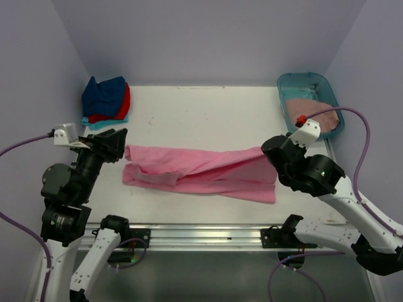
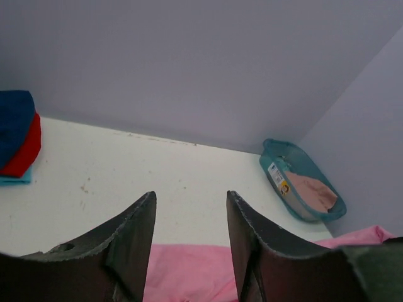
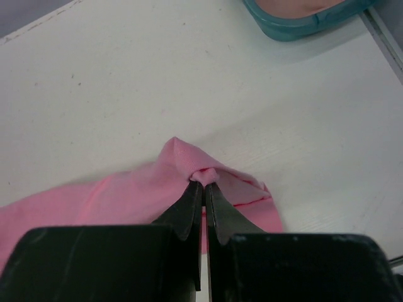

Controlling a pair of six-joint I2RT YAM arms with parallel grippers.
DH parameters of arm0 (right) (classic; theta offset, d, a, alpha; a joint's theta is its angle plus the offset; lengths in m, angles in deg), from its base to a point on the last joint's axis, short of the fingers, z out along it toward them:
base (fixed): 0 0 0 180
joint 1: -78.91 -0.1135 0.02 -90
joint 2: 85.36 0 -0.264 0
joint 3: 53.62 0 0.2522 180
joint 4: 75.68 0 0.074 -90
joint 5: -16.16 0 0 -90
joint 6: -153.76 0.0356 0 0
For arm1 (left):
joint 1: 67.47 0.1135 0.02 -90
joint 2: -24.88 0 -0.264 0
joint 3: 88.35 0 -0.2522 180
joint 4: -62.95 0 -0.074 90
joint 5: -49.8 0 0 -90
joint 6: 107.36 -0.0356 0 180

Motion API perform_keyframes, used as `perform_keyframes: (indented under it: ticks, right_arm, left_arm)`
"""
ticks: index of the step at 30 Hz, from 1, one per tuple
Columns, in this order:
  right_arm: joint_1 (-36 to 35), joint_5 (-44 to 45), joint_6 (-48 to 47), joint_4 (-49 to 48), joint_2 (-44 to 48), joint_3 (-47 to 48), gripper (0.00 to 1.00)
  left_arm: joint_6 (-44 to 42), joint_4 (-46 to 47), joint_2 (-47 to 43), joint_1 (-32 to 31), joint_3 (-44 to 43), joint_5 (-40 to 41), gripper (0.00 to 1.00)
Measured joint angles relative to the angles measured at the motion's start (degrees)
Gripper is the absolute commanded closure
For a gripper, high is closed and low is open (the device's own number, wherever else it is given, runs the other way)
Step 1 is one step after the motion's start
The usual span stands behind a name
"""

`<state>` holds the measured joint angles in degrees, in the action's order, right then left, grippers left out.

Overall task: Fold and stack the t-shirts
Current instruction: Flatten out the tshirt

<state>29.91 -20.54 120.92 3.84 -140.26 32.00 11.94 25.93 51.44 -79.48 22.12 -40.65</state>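
Pink t-shirt (image 3: 126,195) in right jaws (tub label (image 2: 278,177) illegible).

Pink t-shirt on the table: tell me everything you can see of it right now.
The pink t-shirt is soft, plain cloth lying rumpled and partly folded in a long band across the middle of the white table, with creases running along its length. The right gripper is shut on a pinched peak of fabric at its right end. The left gripper stands open over its left end, holding nothing.
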Motion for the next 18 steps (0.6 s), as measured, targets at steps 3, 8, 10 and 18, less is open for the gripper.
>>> perform_keyframes:
  ticks: [3,8,10,18]
  right_arm:
    - [0.00,0.28,0.00,0.33,0.31,0.00,1.00]
    - [0.00,0.44,-0.02,0.63,0.04,0.00,1.00]
    - [0.00,0.44,-0.04,0.63,0.00,0.00,1.00]
    - [0.00,0.28,-0.55,0.26,-2.01,0.00,1.00]
  left_arm:
    - [0.57,-2.21,4.17,0.00,-3.98,-0.13,0.48]
    - [4.11,-8.37,13.60,0.00,-2.54,-1.42,0.47]
    - [5.05,-10.88,14.38,0.00,1.09,-1.33,0.45]
    - [7.78,-12.52,22.27,0.00,8.59,-3.32,0.43]
